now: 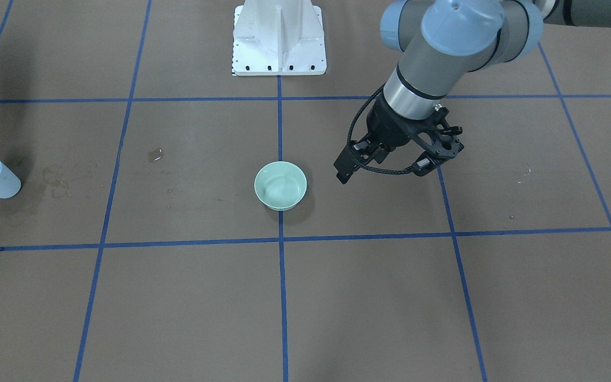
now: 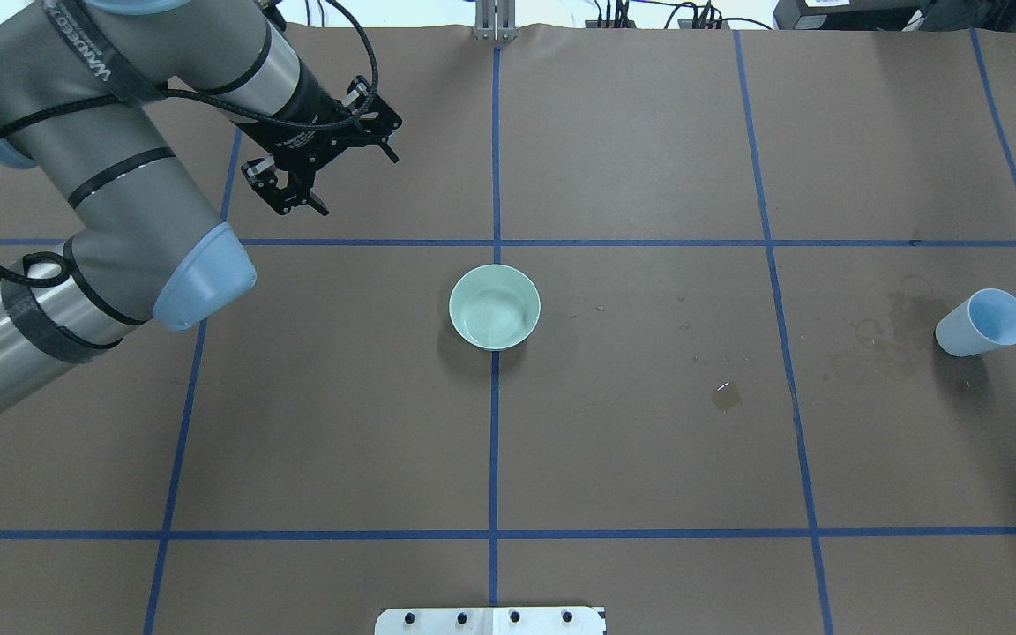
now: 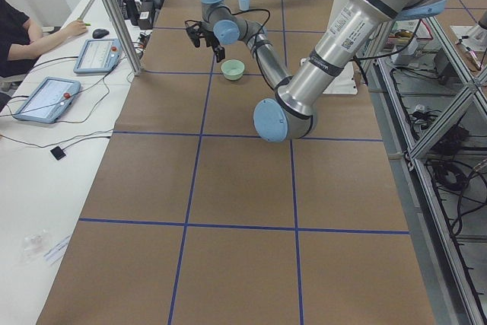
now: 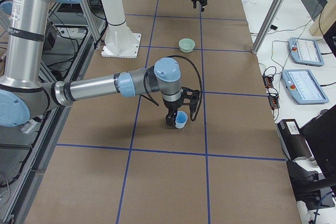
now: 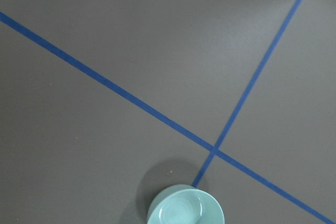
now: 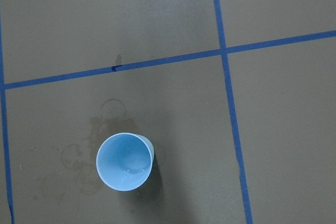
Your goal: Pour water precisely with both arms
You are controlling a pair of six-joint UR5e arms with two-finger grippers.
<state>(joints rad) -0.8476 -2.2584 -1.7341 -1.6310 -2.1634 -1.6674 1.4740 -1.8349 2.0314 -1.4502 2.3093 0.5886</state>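
A mint-green bowl [image 1: 280, 185] stands at the table's middle, with faint ripples of water [image 2: 492, 316] in it; it also shows in the left wrist view [image 5: 185, 207]. A light blue cup [image 2: 984, 322] stands far to the robot's right. The right wrist view looks straight down into the cup [image 6: 124, 161], where small glints show at the bottom. My left gripper [image 1: 382, 172] is open and empty, hanging beyond and to the left of the bowl [image 2: 314, 181]. My right gripper [image 4: 180, 115] shows only in the exterior right view, over the cup [image 4: 181, 121]. It is open.
A small puddle [image 2: 726, 395] and dried water rings [image 2: 878, 344] lie between bowl and cup. The white bolted pedestal [image 1: 279, 40] stands at the robot's side. Blue tape lines grid the brown table. Side tables with tablets [image 4: 302, 51] and a metal post [image 3: 114, 13] flank the far edge.
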